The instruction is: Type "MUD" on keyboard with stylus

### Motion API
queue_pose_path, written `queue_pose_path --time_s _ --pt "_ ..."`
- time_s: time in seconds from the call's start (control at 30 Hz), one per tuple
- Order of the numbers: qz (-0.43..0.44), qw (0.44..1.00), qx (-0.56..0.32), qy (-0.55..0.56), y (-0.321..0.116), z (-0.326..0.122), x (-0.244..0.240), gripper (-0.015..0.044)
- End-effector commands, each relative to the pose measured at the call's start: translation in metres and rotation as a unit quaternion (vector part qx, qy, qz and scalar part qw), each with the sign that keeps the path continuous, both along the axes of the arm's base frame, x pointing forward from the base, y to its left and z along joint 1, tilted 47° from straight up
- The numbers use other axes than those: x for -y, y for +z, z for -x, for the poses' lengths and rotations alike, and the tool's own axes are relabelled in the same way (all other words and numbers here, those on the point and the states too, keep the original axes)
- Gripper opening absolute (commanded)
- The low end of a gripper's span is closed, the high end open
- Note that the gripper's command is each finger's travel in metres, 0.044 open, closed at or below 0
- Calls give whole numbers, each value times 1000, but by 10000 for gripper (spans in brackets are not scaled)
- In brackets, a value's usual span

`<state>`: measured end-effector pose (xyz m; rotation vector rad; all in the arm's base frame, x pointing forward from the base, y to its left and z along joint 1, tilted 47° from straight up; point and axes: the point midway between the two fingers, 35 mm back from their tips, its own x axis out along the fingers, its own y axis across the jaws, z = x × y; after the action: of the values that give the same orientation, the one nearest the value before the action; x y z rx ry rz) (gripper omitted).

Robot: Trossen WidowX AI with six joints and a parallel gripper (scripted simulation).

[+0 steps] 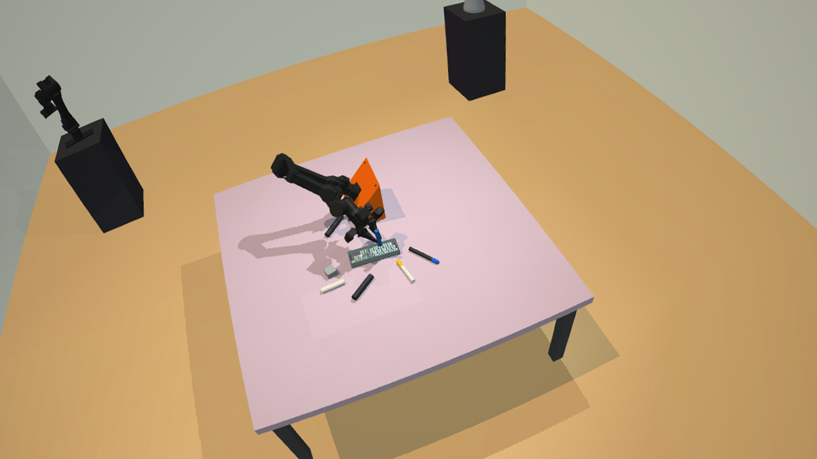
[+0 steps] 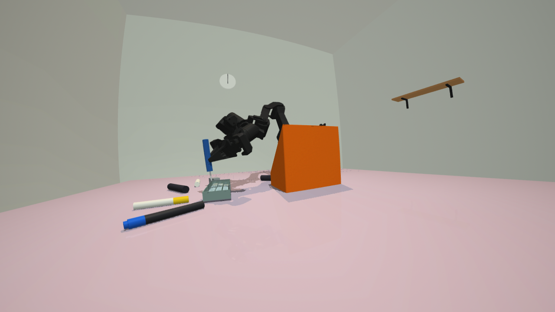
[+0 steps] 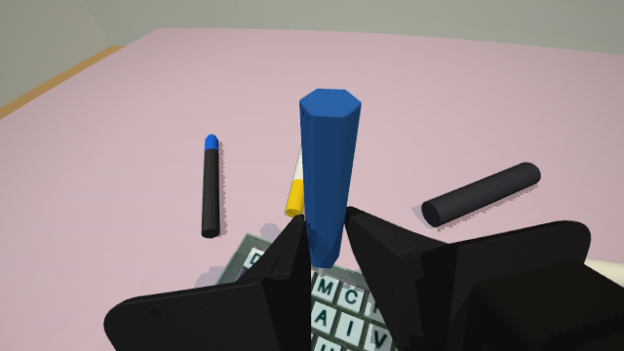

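My gripper (image 1: 377, 240) (image 2: 210, 160) (image 3: 324, 219) is shut on the blue stylus (image 1: 378, 234) (image 2: 207, 149) (image 3: 329, 161), which stands nearly upright with its thin tip down over the keyboard (image 1: 373, 261) (image 2: 217, 195) (image 3: 233, 259). In the wrist view the tip is at the upper edge of the M key (image 3: 325, 287); whether it touches or presses the key cannot be told. The D key (image 3: 253, 258) shows partly beside the left finger. The U key (image 3: 325, 347) is cut off at the bottom edge, and the fingers hide other keys.
Beyond the keyboard lie a black marker with a blue cap (image 1: 421, 254) (image 2: 174, 212) (image 3: 211, 190), a white-and-yellow marker (image 1: 406, 271) (image 3: 294, 197), a black cylinder (image 1: 362, 286) (image 3: 480, 195) and a white cylinder (image 1: 332, 286). A grey block (image 1: 330, 271) and an orange wedge (image 1: 367, 181) (image 2: 310, 159) stand nearby.
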<state>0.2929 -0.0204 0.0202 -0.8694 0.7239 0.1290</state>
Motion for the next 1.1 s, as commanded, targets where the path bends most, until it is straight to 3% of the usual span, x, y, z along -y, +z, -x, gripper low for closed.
queue_pose_path --time_s 0.0,0.23,0.3,1.07 --pt "-1 1000 2 -3 5 -1 -4 81" --pt "0 1000 1 0 2 0 -2 50" --pt "0 1000 2 1 3 0 -1 0" --pt "24 998 47 16 43 15 33 0"
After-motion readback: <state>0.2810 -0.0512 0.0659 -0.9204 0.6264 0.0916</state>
